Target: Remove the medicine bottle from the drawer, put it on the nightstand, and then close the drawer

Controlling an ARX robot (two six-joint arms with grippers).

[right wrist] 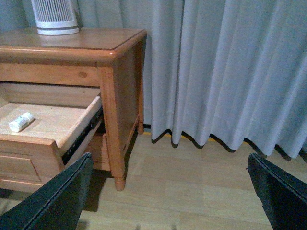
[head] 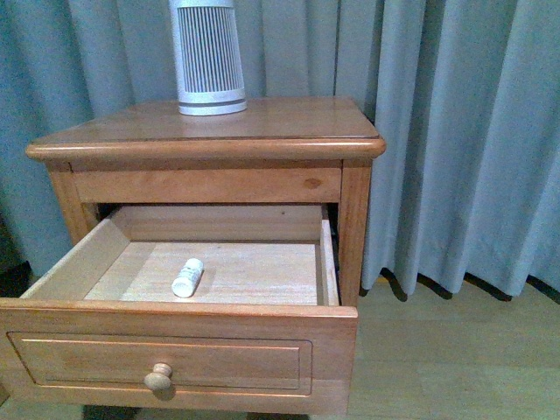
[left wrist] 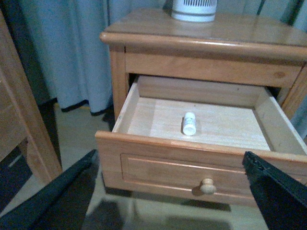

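Fingers (left wrist: pixel 53 201) on both arms gape empty; lower your left gripper (left wrist: pixel 169 155) squarely over the medicine bottle (head: pixel 187 277) lying in the drawer (head: pixel 175 350).

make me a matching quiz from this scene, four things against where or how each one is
Things:
1 medicine bottle
2 white ribbed cylinder
3 drawer
4 curtain

States:
A pulled open
B hanging behind the nightstand
C lying on its side inside the drawer
D standing on the nightstand top

Pairs: 1-C, 2-D, 3-A, 4-B
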